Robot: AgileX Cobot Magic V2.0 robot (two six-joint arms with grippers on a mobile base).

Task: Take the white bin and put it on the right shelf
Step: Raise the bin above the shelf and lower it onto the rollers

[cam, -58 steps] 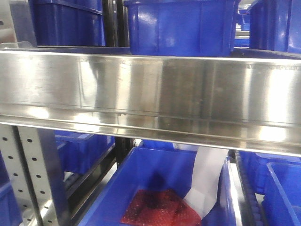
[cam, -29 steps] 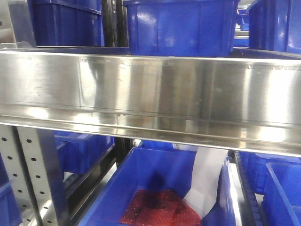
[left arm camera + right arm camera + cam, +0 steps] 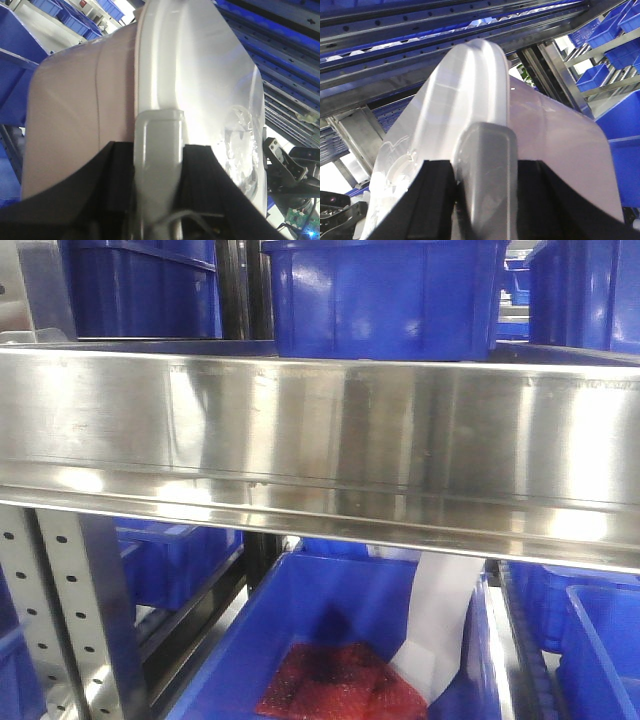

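Observation:
The white bin (image 3: 75, 100) fills the left wrist view, pale pinkish side to the left and its white lid (image 3: 200, 75) to the right. My left gripper (image 3: 159, 150) is shut on the bin's edge, its grey fingertip in view. From the other end, the right wrist view shows the same white bin (image 3: 560, 135), and my right gripper (image 3: 485, 167) is shut on the bin's edge there. In the front view the right shelf (image 3: 320, 430) shows as a broad shiny steel rail. The bin and both grippers are out of that view.
Blue crates (image 3: 385, 295) stand on the level above the rail. Below it sits a blue crate (image 3: 300, 620) holding a red mesh bag (image 3: 340, 680) and a white sheet (image 3: 440, 620). A perforated post (image 3: 50, 610) rises at lower left. Rack rails (image 3: 420, 30) pass close over the bin.

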